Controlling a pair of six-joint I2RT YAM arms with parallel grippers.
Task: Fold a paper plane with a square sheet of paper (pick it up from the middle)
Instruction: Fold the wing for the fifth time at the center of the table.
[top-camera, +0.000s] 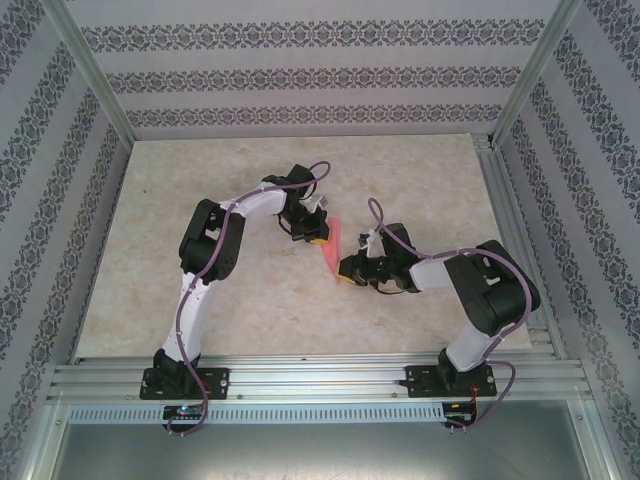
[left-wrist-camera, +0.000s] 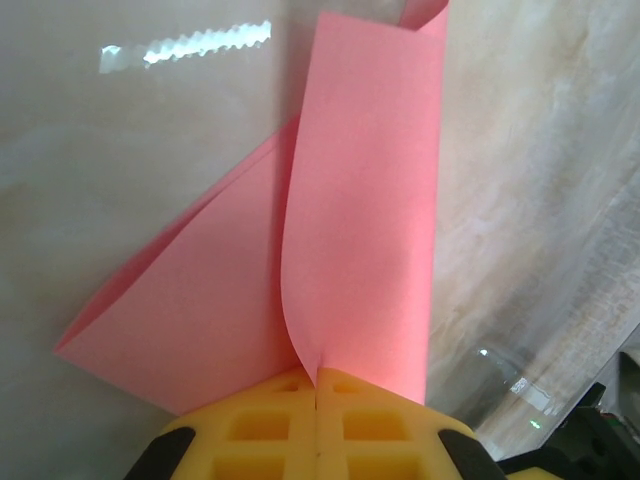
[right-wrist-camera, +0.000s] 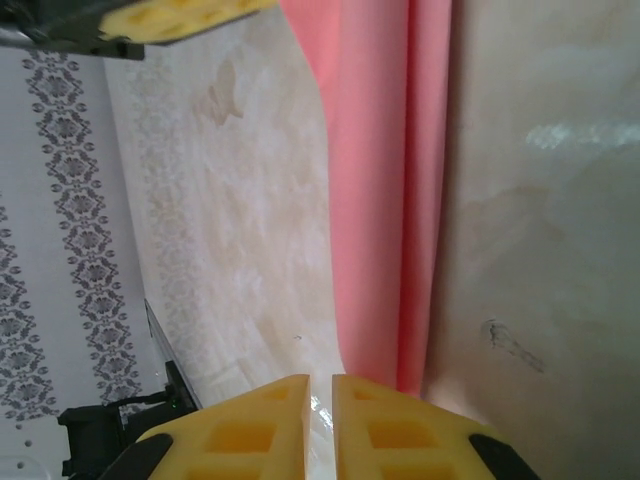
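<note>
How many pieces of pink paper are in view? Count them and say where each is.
1. The folded pink paper is pinched at one end by the left gripper, and its other end lies beside the right gripper. None seems hidden.

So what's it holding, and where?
The left tool pinches the pink paper by its near folded edge. The right tool does not grip it yet.

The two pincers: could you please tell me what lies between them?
The folded pink paper, pinched by the left pincer and reaching toward the right pincer; the top view shows it.
</note>
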